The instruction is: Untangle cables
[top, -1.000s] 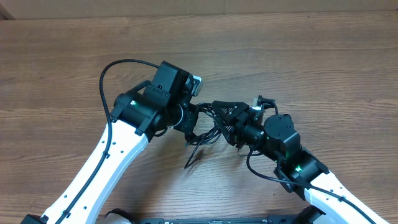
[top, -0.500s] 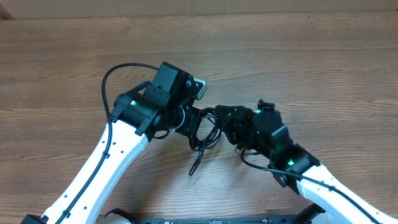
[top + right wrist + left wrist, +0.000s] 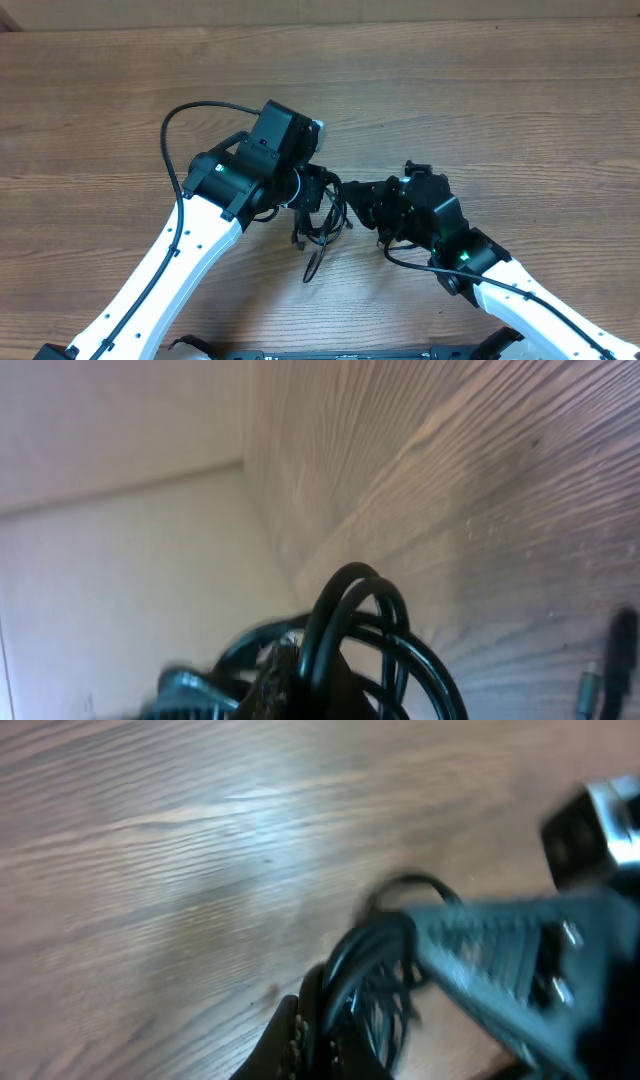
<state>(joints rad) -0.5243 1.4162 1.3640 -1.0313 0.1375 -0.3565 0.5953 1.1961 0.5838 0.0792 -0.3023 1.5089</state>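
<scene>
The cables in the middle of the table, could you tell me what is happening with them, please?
Two robot arms are working on a tangle of thin black cables at the middle of the wooden table. The left claw and the right claw are both shut on the bundle, from opposite sides, close together. The cables look knotted, not yet separated, with one loose end trailing toward the front.

Your left arm (image 3: pixel 190 250) and right arm (image 3: pixel 530 312) have white lower links and black joints, each with a small green light (image 3: pixel 219 168) and a thick black cord (image 3: pixel 172 125); left gripper (image 3: pixel 322 190) and right gripper (image 3: pixel 348 192) are black.
</scene>
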